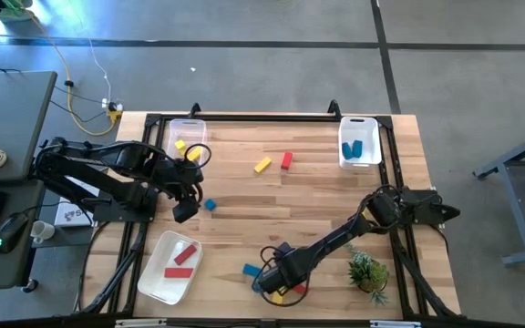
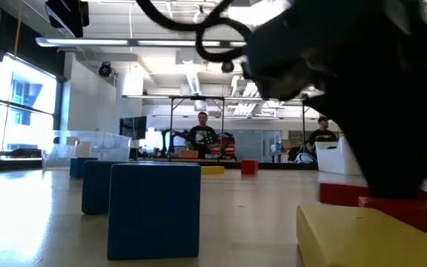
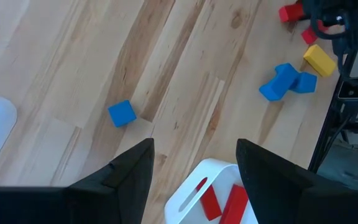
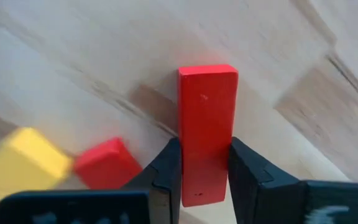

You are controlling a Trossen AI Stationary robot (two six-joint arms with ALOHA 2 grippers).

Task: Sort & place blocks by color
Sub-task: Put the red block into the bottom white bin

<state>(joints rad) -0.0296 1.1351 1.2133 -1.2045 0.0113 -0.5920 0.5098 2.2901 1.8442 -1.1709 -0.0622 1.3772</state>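
Red, yellow and blue blocks lie scattered on the wooden table. My right gripper is near the front edge, pointing down, shut on a red bar. Beside the bar lie another red block and a yellow block, with blue blocks just to the left. My left gripper hangs open and empty at the left, behind the white tray that holds red blocks. A blue cube lies on the table close to it. My right gripper pinches the red bar by its two long sides between both fingers, at one end of the bar. The fingers come from above and lie across the bar. The bar lies level; whether it is clear of the table I cannot tell.
A clear tray with yellow blocks stands at the far left, and a white tray with blue blocks at the far right. A yellow block and a red one lie mid-table. A small green plant stands right of my right gripper.
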